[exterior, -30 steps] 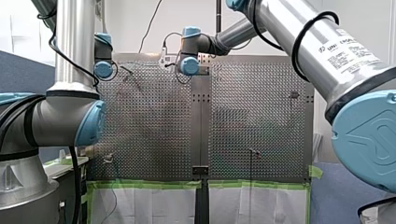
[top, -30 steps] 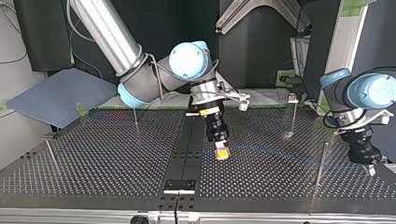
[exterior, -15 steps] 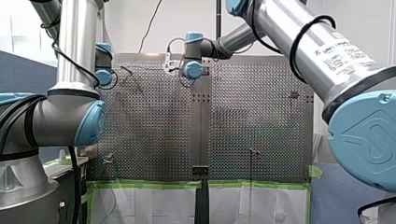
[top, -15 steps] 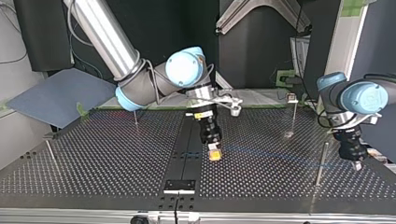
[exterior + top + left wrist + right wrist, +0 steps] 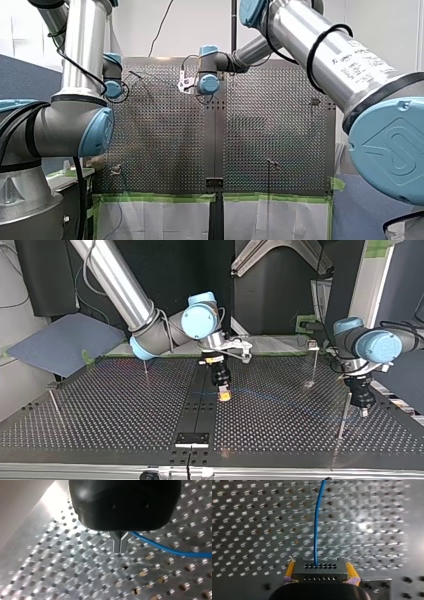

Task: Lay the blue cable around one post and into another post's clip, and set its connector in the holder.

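The thin blue cable (image 5: 316, 527) runs ahead from a black connector block (image 5: 321, 573) with rows of holes. My right gripper (image 5: 321, 565) is shut on that block, its yellow pads (image 5: 289, 570) on both sides. In the top view my right gripper (image 5: 224, 395) hangs just above the table's dark middle strip. The cable (image 5: 295, 400) stretches low across the plate to my left gripper (image 5: 363, 410). In the left wrist view my left gripper (image 5: 120, 551) has its metal fingers pressed together on the blue cable (image 5: 172, 552), just above the plate.
A thin post (image 5: 343, 415) stands right beside my left gripper. A post with a clip (image 5: 314, 359) is further back, and two more posts (image 5: 145, 368) (image 5: 54, 403) stand at the top view's left. A black holder (image 5: 192, 439) sits at the near middle edge.
In the top view my right gripper carried the connector away from the camera and slightly left. My left gripper moved left, toward the post beside it, with the cable.
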Robot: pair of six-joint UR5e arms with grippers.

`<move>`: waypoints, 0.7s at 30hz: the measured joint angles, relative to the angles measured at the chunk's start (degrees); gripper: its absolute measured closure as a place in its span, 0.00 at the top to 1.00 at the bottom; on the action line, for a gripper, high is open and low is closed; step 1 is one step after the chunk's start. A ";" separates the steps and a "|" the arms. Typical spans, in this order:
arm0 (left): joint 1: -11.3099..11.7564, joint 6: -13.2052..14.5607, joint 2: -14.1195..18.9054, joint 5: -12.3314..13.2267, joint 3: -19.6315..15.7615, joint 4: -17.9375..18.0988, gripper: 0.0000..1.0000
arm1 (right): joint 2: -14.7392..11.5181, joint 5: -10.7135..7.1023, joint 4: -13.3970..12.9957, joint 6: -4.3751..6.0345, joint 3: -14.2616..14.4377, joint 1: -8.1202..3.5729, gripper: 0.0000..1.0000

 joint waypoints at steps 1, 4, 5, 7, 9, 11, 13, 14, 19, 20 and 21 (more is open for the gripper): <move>-0.05 -0.01 -0.05 0.37 -0.18 0.06 0.00 | 0.12 0.12 0.33 0.00 0.15 0.00 0.00; -0.15 -0.08 -0.08 0.77 -0.45 0.04 0.00 | 0.32 0.36 0.59 0.10 1.05 -0.02 0.00; -0.17 -0.10 -0.09 0.80 -0.49 0.04 0.00 | 0.34 0.39 0.45 0.15 1.40 -0.03 0.00; -0.19 -0.06 -0.09 0.76 -0.54 0.00 0.00 | 0.37 0.43 0.17 0.23 2.15 -0.03 0.00; -0.18 -0.05 -0.09 0.74 -0.55 -0.02 0.00 | 0.39 0.44 0.00 0.28 2.61 -0.03 0.00; -0.19 0.01 -0.09 0.88 -0.55 -0.01 0.00 | 0.44 0.45 -0.31 0.39 3.10 -0.04 0.00; -0.18 -0.03 -0.09 1.45 -0.57 -0.02 0.00 | 0.45 0.46 -0.97 0.49 3.87 -0.10 0.00; -0.18 -0.04 -0.09 1.82 -0.58 -0.02 0.00 | 0.45 0.46 -1.35 0.52 4.29 -0.12 0.00; -0.20 0.09 -0.08 4.29 -0.58 -0.17 0.20 | 0.47 0.58 -3.16 0.58 6.63 -0.51 0.00; -0.20 0.11 -0.08 4.69 -0.59 -0.34 0.35 | 0.45 0.63 -3.44 0.59 7.03 -0.60 0.00; -0.21 0.11 -0.09 5.03 -0.59 -0.60 0.35 | 0.44 0.69 -3.85 0.61 7.55 -0.74 0.00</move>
